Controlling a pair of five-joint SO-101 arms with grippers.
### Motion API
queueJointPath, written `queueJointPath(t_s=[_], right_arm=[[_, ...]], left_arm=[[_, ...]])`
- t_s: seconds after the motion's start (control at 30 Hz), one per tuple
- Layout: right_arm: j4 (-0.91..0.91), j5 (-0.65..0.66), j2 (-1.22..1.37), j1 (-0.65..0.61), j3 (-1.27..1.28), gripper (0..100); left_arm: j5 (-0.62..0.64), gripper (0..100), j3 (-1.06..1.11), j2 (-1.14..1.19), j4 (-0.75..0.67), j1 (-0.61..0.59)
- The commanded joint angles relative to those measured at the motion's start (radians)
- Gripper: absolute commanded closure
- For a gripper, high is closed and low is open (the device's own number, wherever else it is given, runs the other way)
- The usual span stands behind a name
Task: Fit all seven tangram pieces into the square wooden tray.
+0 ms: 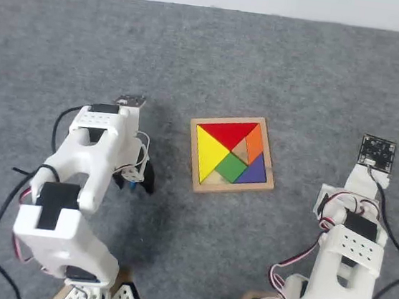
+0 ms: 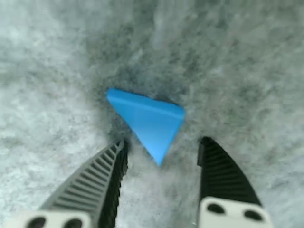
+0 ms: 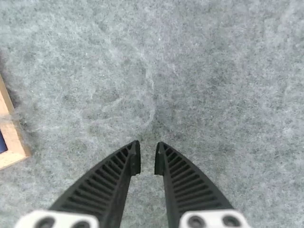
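The left tool is held low over the grey table, to the left of the wooden tray. Its two fingers are opened wide. A blue triangle is seen lying flat on the table just in front of them, and one corner of it points into the gap between the fingertips. A strip of table is visible between this corner and each finger, so the piece is not gripped. Whether it is touched anywhere cannot be told.

The right tool is kept above bare table to the right of the tray, of which one corner is seen in the right wrist view. Its fingers are brought almost together, with only a narrow slit left between the tips, and nothing is held in it.

Inside the tray a red triangle, a yellow triangle, a green square, an orange piece and a purple triangle are laid flat. Bare wood is visible near the middle and at the near left corner.
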Motion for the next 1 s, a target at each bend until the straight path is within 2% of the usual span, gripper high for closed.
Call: queueJointPath(t_s=[0.0, 0.27, 0.6, 0.8, 0.97], right_arm=[[-0.019, 0.009, -0.019, -0.01, -0.006, 91.9], [-0.019, 0.009, -0.019, -0.01, -0.006, 91.9], [-0.021, 0.011, -0.019, -0.01, -0.006, 91.9], [-0.019, 0.011, -0.019, -0.01, -0.006, 91.9], [-0.019, 0.011, -0.019, -0.01, -0.006, 91.9]], left_arm=[[0.023, 79, -0.033, -0.055, -0.12, 0.002], [0.028, 79, 0.038, -0.115, -0.187, 0.104], [0.005, 79, 0.013, -0.075, -0.187, 0.109], [-0.023, 91, -0.001, -0.041, -0.18, 0.103], [-0.052, 94, -0.001, -0.04, -0.176, 0.107]])
